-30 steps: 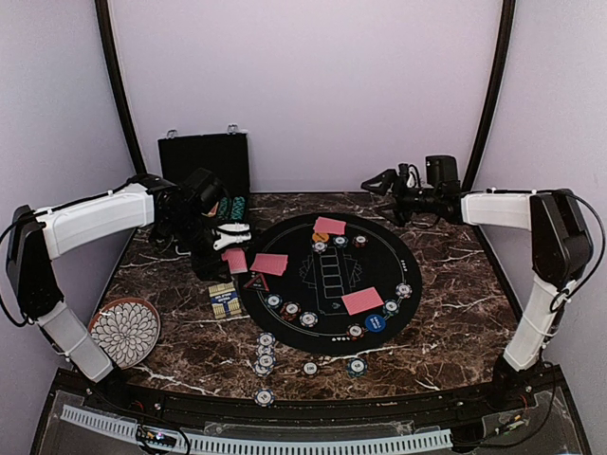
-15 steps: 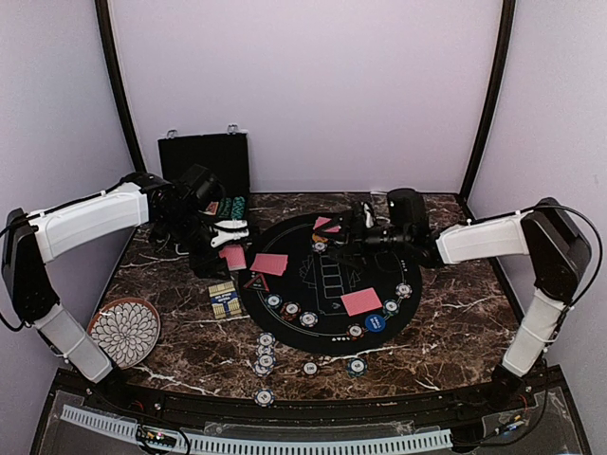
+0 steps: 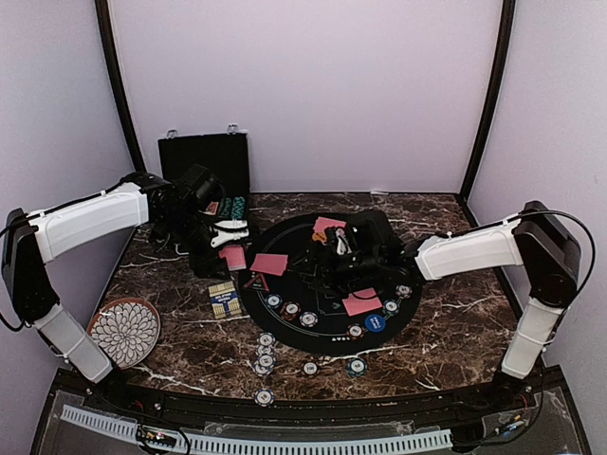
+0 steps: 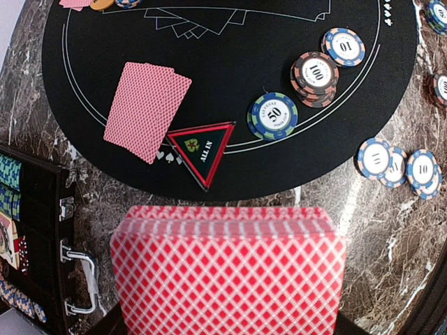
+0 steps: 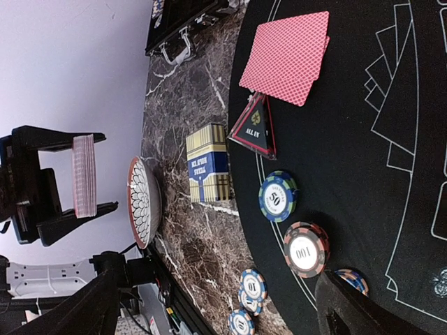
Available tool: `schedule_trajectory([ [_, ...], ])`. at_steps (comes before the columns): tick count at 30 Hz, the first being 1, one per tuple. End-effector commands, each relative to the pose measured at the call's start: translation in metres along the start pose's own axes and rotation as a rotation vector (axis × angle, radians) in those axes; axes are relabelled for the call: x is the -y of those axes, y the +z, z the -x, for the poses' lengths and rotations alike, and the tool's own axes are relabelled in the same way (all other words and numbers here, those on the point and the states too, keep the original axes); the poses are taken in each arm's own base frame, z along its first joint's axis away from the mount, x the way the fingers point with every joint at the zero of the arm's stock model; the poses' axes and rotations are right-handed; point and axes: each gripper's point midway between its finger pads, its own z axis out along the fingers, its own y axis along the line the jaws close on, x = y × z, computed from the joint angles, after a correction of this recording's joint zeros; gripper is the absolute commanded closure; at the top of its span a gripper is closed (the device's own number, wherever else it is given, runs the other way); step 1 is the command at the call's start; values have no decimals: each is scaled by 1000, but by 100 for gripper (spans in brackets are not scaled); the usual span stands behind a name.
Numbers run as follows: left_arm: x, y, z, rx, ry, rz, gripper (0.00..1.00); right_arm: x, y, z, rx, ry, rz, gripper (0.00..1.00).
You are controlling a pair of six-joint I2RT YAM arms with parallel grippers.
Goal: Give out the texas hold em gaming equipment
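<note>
My left gripper (image 3: 228, 242) is shut on a deck of red-backed playing cards (image 4: 227, 272), held above the marble just left of the round black mat (image 3: 294, 237). From the right wrist the deck (image 5: 84, 174) shows edge-on between the left jaws. On the mat lie a pair of cards (image 4: 147, 108), the red-edged triangle marker (image 4: 202, 149), a 50 chip (image 5: 278, 197) and a 100 chip stack (image 5: 304, 250). More cards (image 3: 361, 301) and a blue button (image 3: 375, 322) lie on the mat's near right. My right gripper (image 5: 220, 310) hangs open and empty over the mat's left half.
A blue and yellow card box (image 3: 224, 300) lies beside the mat's left edge. The flower-patterned plate (image 3: 125, 332) sits at the front left. The black case (image 3: 204, 161) stands open at the back left. Several loose chips (image 3: 265, 351) lie on the marble before the mat.
The right arm swung in from the back right to hover over the mat's left half, still open. The left gripper kept the deck and hardly moved.
</note>
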Motion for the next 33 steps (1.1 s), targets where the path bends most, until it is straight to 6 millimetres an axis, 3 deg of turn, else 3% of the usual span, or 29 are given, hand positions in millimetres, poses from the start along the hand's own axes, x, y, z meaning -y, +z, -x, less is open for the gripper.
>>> schedule_trajectory([
  [1,-1,-15,5,41,5,16,100,-34,-1,26,58,-94,59,1],
  [6,-2,-17,9,57,2,20,100,-59,15,28,9,-122,173,7],
  [15,-2,-19,18,79,-9,-7,100,-81,39,17,-89,-114,326,19],
  [33,-3,-20,20,85,-15,-10,100,-111,61,3,-172,-136,453,19],
])
